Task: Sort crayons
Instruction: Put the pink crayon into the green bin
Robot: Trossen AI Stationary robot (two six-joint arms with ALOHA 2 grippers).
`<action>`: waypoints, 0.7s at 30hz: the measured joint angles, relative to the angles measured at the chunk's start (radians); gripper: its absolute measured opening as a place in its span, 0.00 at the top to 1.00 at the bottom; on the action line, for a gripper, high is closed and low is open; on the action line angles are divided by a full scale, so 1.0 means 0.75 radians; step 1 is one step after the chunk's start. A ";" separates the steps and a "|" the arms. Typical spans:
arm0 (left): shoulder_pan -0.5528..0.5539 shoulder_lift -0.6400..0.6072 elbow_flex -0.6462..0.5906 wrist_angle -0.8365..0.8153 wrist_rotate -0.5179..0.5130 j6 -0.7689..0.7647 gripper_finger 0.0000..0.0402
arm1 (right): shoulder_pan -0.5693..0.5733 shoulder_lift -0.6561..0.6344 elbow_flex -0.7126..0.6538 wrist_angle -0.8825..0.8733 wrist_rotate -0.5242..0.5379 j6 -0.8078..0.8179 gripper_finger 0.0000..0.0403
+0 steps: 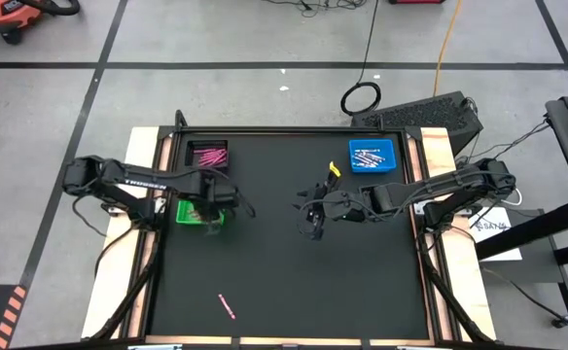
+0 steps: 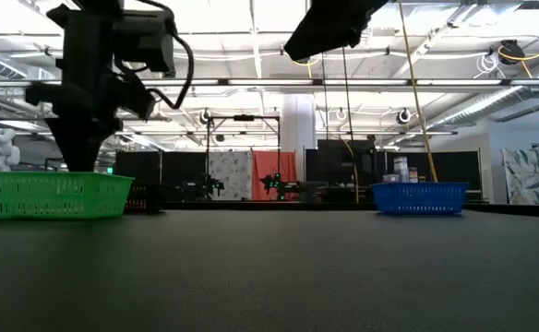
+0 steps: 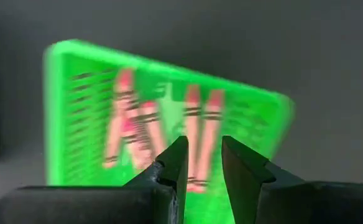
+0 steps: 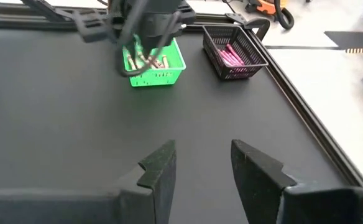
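Observation:
A green tray (image 1: pixel 189 214) at the table's left holds several pink crayons (image 3: pixel 194 124). My left gripper (image 3: pixel 204 155) hangs just above this tray, fingers pointing down, slightly open and empty; it also shows in the high view (image 1: pixel 212 210). My right gripper (image 1: pixel 311 227) is open and empty above the middle of the table, and its own view (image 4: pixel 203 158) shows bare mat under it. A black tray (image 1: pixel 207 156) at the far left holds pink crayons. A blue tray (image 1: pixel 372 156) at the far right holds pale crayons. One pink crayon (image 1: pixel 227 306) lies flat on the mat near the front edge.
A small yellow piece is on my right gripper. The black mat (image 1: pixel 294 282) is bordered by a raised wooden frame (image 1: pixel 440 194). In the low view the green tray (image 2: pixel 53 195) stands at the left and the blue tray (image 2: pixel 419 197) at the right.

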State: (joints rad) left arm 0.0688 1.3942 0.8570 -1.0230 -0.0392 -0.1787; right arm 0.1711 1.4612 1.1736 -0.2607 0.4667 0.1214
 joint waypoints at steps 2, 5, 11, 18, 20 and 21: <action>-0.058 0.000 0.000 0.018 0.036 -0.003 0.78 | 0.000 0.000 0.000 0.000 0.000 -0.031 0.65; -0.152 0.000 0.000 0.041 0.042 -0.051 0.78 | 0.000 0.000 0.000 0.001 0.000 -0.045 0.65; -0.306 0.000 0.020 0.060 -0.042 -0.106 0.78 | -0.001 0.000 0.000 0.001 0.002 -0.048 0.65; -0.339 0.000 0.082 0.043 -0.203 -0.140 0.78 | -0.003 0.000 0.000 0.001 0.002 -0.005 0.65; -0.365 0.000 0.109 0.045 -0.185 -0.140 0.78 | -0.003 0.000 0.000 0.000 0.001 -0.004 0.65; -0.385 0.000 0.122 0.046 -0.161 -0.138 0.78 | -0.003 0.000 0.000 0.000 0.001 -0.004 0.65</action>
State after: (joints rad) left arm -0.2201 1.3941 0.9483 -0.9885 -0.1601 -0.2822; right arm 0.1692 1.4612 1.1736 -0.2609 0.4675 0.1185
